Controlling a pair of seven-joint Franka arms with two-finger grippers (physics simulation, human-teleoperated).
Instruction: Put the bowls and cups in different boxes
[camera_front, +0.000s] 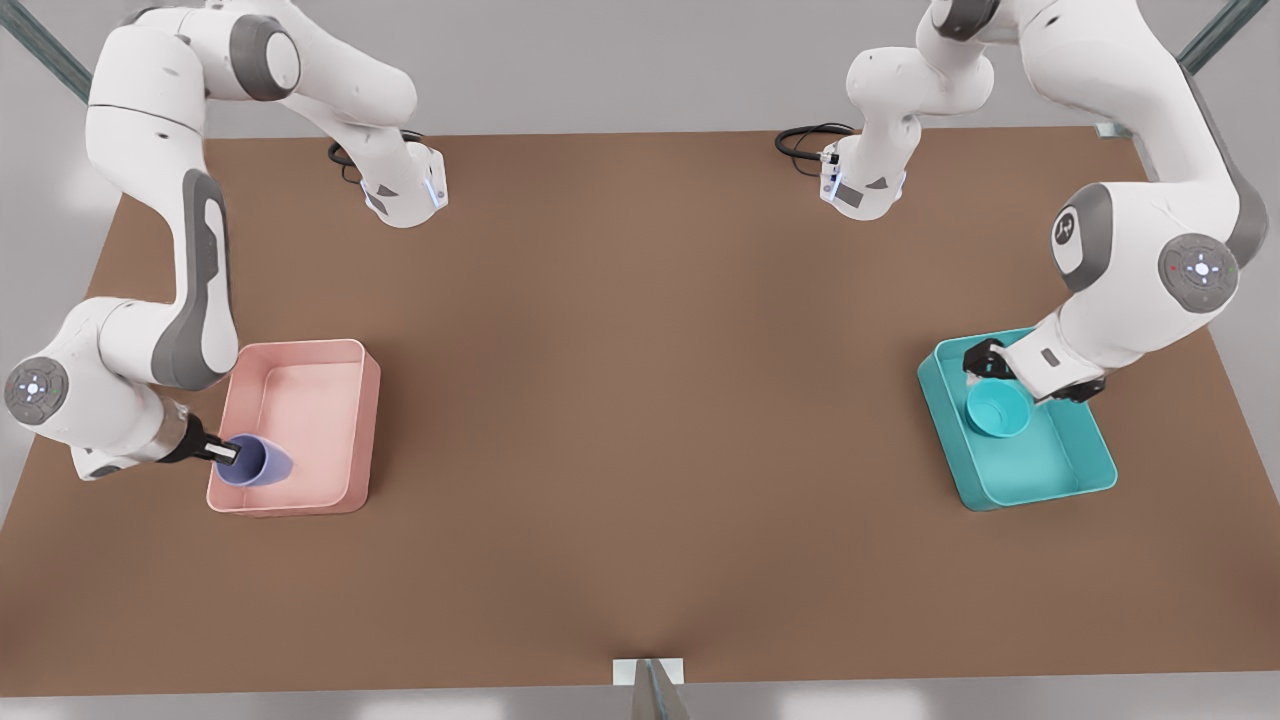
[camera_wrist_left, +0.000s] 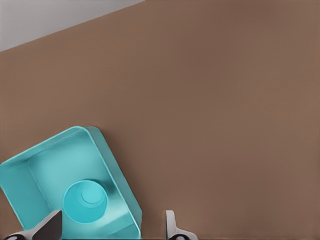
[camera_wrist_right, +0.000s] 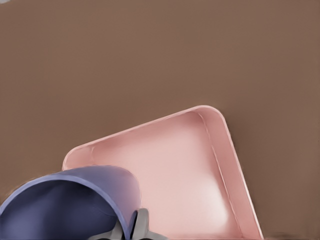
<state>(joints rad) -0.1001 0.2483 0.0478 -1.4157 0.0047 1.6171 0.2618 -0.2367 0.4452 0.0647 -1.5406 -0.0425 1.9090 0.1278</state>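
Brown table (camera_front: 640, 400) looks matt and smooth; pink box (camera_front: 300, 400), teal box (camera_front: 1060, 470) resemble smooth plastic; arm shells (camera_front: 1130, 90) glossy white.

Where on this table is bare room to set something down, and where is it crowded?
The widest free patch is the brown table between the pink box and the teal box. The pink box floor past the cup is bare. Crowded: right gripper holding the cup, and left gripper open over the bowl.
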